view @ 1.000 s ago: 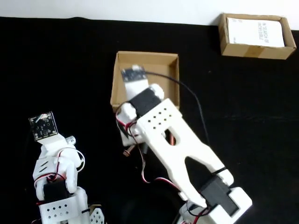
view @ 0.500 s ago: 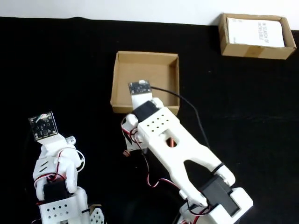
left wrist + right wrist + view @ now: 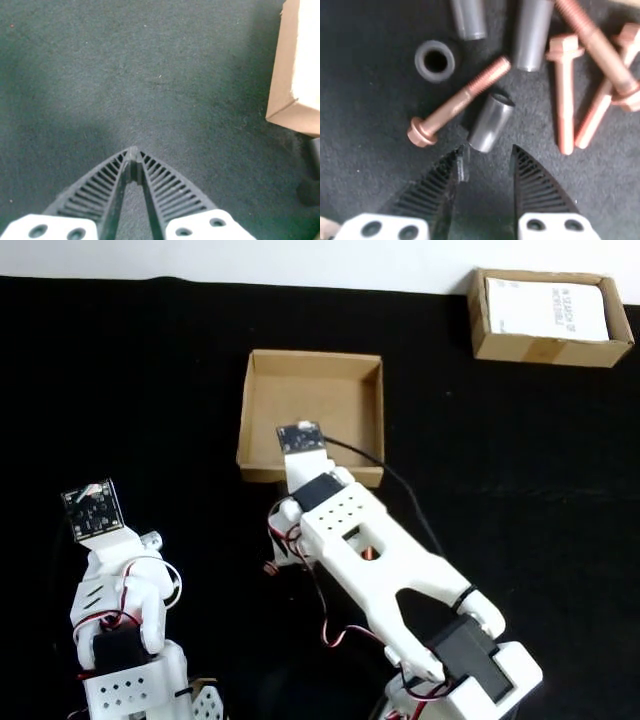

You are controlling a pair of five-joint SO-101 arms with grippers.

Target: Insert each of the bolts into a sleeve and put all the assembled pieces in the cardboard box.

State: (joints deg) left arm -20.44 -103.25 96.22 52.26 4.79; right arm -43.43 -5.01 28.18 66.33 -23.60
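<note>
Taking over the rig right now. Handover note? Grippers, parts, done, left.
Left gripper: shut, empty, over the black mat beside a corner of the cardboard box.
Right gripper: open, empty, low over the loose parts. A lying sleeve is just ahead of its gap, with a bolt alongside.
Parts: an upright sleeve and other bolts lie loose on the mat.
Done: nothing visible. No bolt is in a sleeve, and the box floor is bare where seen.
Left: every insertion, then boxing.
</note>
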